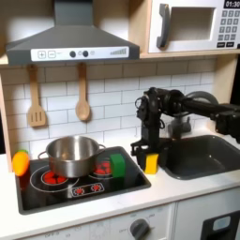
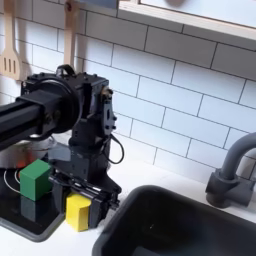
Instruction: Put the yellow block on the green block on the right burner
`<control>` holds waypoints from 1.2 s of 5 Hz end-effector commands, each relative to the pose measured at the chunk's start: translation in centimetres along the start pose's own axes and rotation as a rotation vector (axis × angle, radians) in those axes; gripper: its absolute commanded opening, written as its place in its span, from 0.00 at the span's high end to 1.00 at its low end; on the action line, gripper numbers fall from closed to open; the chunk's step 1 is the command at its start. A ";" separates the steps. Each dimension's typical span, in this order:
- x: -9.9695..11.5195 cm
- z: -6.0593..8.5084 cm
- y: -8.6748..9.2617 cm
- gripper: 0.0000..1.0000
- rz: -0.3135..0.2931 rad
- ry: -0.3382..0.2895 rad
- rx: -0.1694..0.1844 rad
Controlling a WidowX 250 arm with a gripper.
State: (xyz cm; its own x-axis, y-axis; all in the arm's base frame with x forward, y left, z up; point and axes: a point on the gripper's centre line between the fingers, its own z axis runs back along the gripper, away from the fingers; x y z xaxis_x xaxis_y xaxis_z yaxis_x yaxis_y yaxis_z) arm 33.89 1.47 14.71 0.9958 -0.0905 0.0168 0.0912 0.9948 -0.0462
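The white tabletop (image 1: 178, 192) is carrying a glossy black hob (image 1: 80, 183) — a steel pot (image 1: 70, 155) is sitting on it. The right burner (image 1: 101, 169) is bearing the green block (image 1: 117, 165). Just beside the hob, the tool (image 2: 80, 205) is seemingly clenching the yellow block (image 2: 78, 211) — low, near the tabletop.

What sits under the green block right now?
The green block rests on the glossy black hob, over the right burner. Red rings show around it in the first exterior view; the part directly beneath is covered.
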 end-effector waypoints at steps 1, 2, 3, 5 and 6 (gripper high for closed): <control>1.2 2.7 0.0 1.00 0.037 -0.052 -0.062; 1.8 3.8 0.1 1.00 0.051 -0.079 -0.072; 2.4 4.7 0.4 1.00 0.077 -0.101 -0.076; 3.6 4.7 1.6 1.00 0.110 -0.116 -0.064; 4.0 5.0 2.7 1.00 0.124 -0.123 -0.035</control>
State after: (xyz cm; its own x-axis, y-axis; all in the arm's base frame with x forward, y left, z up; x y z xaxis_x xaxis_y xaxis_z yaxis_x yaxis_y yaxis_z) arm 38.04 3.92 19.62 0.9910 0.0430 0.1267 -0.0303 0.9944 -0.1009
